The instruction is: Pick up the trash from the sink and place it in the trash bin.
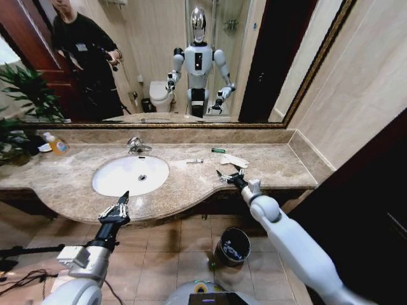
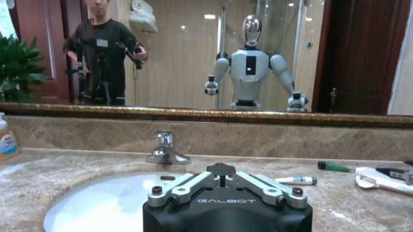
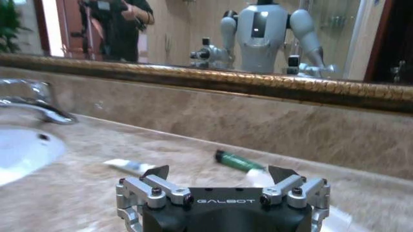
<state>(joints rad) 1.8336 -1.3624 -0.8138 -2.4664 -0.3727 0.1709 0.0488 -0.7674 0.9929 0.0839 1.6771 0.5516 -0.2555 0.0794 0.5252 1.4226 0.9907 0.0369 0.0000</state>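
The white oval sink (image 1: 114, 181) (image 2: 90, 208) (image 3: 16, 154) is sunk in the brown marble top. The trash lies on the counter to its right: a small white tube (image 1: 194, 161) (image 2: 295, 180) (image 3: 127, 166), a tiny green piece (image 1: 218, 150) (image 2: 334, 166) (image 3: 235, 160) and a crumpled white wrapper (image 1: 236, 159) (image 2: 377, 180). My right gripper (image 1: 223, 175) (image 3: 221, 173) hovers open low over the counter, just in front of the wrapper. At the counter's front edge below the basin, my left gripper (image 1: 123, 199) (image 2: 221, 168) is shut and holds nothing. The dark trash bin (image 1: 222, 236) stands on the floor under the counter's right part.
A chrome tap (image 1: 136, 146) (image 2: 166, 150) stands behind the basin, and an amber soap bottle (image 1: 58, 146) and a plant (image 1: 19, 101) are at the far left. The mirror (image 1: 159, 57) runs along the back wall. A side wall (image 1: 356, 95) closes off the right.
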